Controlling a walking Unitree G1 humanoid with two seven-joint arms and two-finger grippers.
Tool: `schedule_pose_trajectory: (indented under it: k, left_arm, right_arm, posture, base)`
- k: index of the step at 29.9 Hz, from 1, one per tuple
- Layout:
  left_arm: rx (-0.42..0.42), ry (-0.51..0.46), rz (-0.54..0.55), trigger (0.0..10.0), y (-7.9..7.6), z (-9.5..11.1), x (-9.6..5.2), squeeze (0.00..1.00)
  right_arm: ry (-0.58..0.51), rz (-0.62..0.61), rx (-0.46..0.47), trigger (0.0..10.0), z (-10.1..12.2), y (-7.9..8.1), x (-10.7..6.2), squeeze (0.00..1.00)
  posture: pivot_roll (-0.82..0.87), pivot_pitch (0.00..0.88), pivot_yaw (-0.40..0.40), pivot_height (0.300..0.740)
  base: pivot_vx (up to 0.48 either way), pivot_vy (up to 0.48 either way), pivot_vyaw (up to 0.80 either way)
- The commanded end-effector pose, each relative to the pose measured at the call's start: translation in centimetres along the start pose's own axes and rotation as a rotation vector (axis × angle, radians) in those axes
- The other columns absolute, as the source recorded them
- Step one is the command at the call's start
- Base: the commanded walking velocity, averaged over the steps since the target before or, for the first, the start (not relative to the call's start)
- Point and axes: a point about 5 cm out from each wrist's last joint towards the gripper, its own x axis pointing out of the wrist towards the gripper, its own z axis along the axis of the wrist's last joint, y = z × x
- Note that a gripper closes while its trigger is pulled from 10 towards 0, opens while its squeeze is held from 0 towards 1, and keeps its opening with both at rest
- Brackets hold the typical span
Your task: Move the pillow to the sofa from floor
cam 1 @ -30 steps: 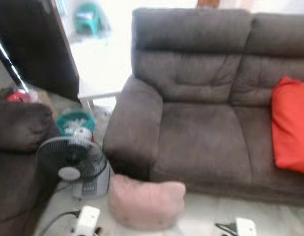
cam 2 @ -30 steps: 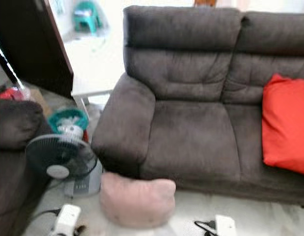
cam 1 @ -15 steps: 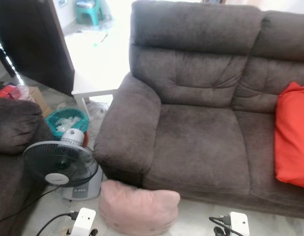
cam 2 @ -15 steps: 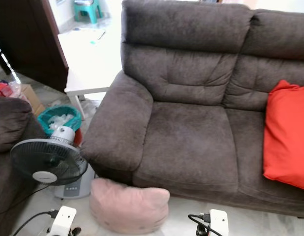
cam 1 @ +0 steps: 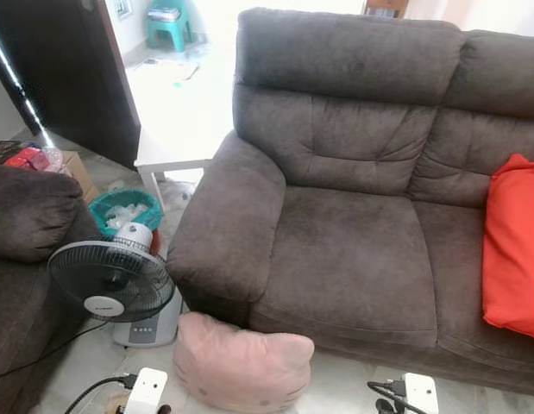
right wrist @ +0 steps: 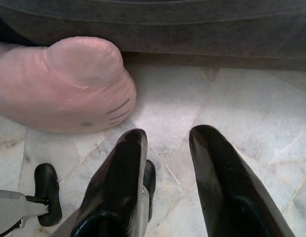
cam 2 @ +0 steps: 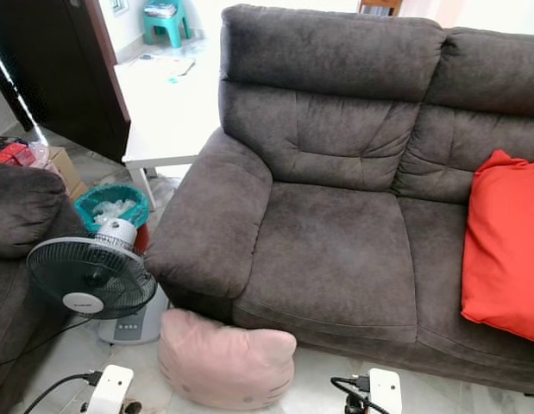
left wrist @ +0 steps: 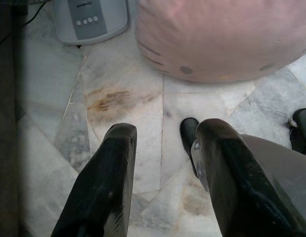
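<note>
A pink pillow (cam 1: 241, 366) with a cat face lies on the marble floor, against the front of the dark grey sofa (cam 1: 353, 250) below its left armrest. My left gripper (left wrist: 165, 129) hangs open just above the floor, with the pillow (left wrist: 222, 39) a short way ahead of its fingers. Also low over the floor, my right gripper (right wrist: 168, 134) is open, and the pillow (right wrist: 64, 84) lies ahead and to one side, under the sofa's front edge. Nothing is between either pair of fingers. My white wrists (cam 1: 146, 390) show at the bottom of the head views.
A standing fan (cam 1: 111, 280) with its cable sits on the floor left of the pillow, a teal bin (cam 1: 124, 211) behind it. A dark armchair (cam 1: 25, 224) is at far left, a white table (cam 1: 176, 129) beside the sofa. A red cushion (cam 1: 514, 250) rests on the sofa's right seat.
The head view has shifted and sharpened as the camera moved. Pillow, sofa and fan stay where they were.
</note>
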Motion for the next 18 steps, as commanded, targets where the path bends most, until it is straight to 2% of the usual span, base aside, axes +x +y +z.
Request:
schedule_pose_trajectory:
  k: [1,10,16,18]
  left_arm:
    - [0.014,0.019,-0.001,10.0,0.21,-0.49,-0.12,0.0]
    - [0.017,0.019,-0.003,10.0,0.18,-0.5,-0.12,0.0]
    - [0.019,0.019,-0.003,10.0,0.2,-0.49,-0.12,0.0]
    - [0.019,0.019,-0.002,10.0,0.22,-0.48,-0.12,0.0]
  right_arm:
    - [0.005,-0.005,0.007,10.0,-0.14,-0.08,-0.04,0.0]
    - [0.014,-0.007,0.01,10.0,-0.25,-0.1,-0.05,0.0]
    - [0.025,-0.004,0.008,10.0,-0.33,-0.07,-0.04,0.0]
    - [0.02,-0.005,0.006,10.0,-0.28,-0.06,-0.04,0.0]
  posture:
    - [0.09,0.035,-0.052,0.74]
    - [0.09,0.034,-0.052,0.74]
    - [0.09,0.032,-0.051,0.74]
    - [0.09,0.031,-0.051,0.74]
  base:
    - [0.0,0.262,0.0]
    - [0.0,0.26,0.0]
    - [0.0,0.26,-0.76]
    - [0.0,0.259,0.0]
